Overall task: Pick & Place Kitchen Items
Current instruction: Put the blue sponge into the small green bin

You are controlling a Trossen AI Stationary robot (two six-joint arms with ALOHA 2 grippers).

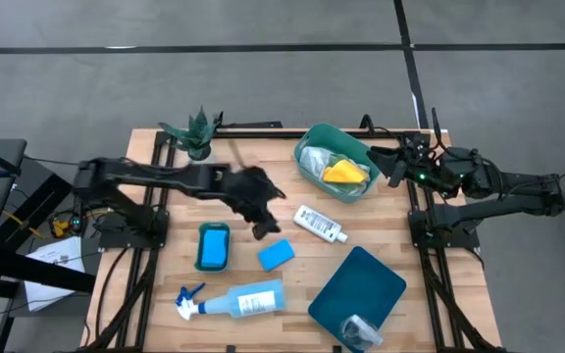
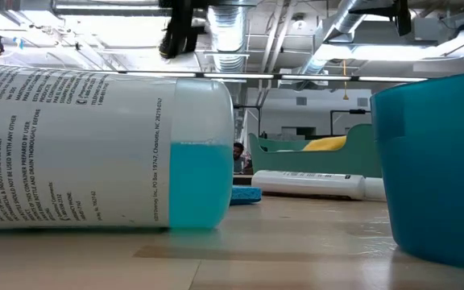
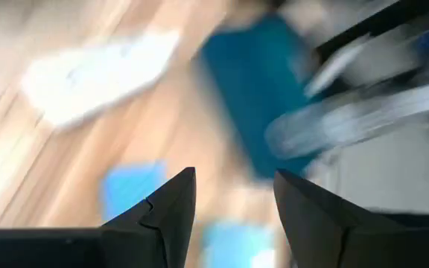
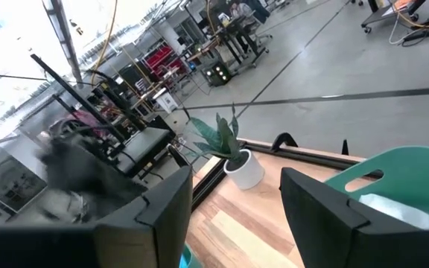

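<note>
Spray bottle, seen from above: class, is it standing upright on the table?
No. The spray bottle lies on its side near the table's front edge, its blue trigger head pointing toward the left arm's side.

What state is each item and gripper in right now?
left gripper: open, empty, above the table near the sponges
right gripper: open, empty, parked at the table's right edge
spray bottle: lying on its side, part full of blue liquid
white bottle: lying flat
teal tub: upright, holding a yellow cloth
two blue sponges: one flat on the table, one in a small green tray
potted plant: upright
</note>
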